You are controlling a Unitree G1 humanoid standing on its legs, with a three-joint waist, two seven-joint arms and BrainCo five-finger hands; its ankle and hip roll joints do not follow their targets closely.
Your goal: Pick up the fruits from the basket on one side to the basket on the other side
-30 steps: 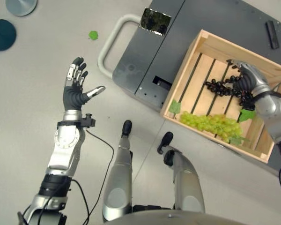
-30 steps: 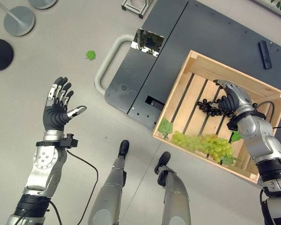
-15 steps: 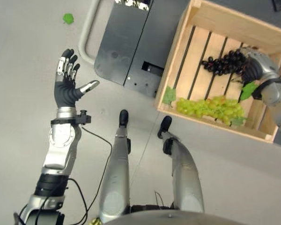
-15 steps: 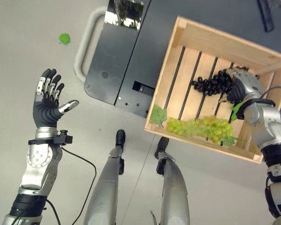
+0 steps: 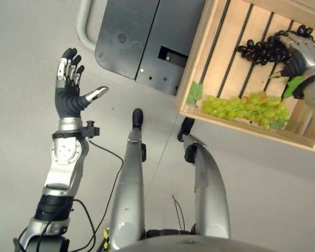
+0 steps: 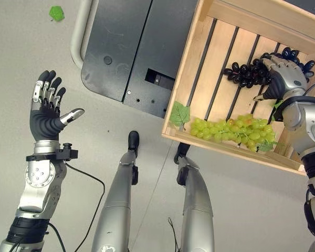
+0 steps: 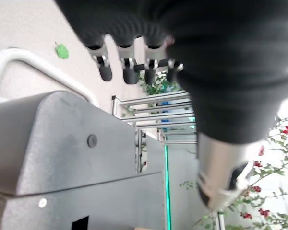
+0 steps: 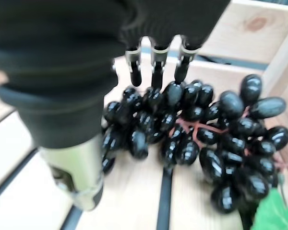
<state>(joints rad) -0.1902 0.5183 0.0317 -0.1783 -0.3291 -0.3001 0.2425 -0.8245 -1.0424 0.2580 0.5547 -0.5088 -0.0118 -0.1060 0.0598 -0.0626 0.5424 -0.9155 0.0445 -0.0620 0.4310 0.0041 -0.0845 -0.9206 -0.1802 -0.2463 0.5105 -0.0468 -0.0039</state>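
Crate: we see a slatted wooden crate resting on a dark grey cart with a pale looped handle.
Dark grapes: a bunch of black grapes lies on the crate's slats near the far right corner, a green leaf at one end.
Green grapes: a bunch of green grapes lies along the crate's near wall, with a leaf at its left end, by the corner.
Right hand: our right hand sits over the dark bunch. In its wrist view the fingers reach down with tips touching the top berries and the thumb stands beside the bunch; we cannot tell just how far open they are, but they do not grip.
Left hand: our left hand is raised over the bare floor, well apart from the crate, fingers straight and spread, thumb out, holding nothing.
Floor: a small green scrap lies left of the cart handle.
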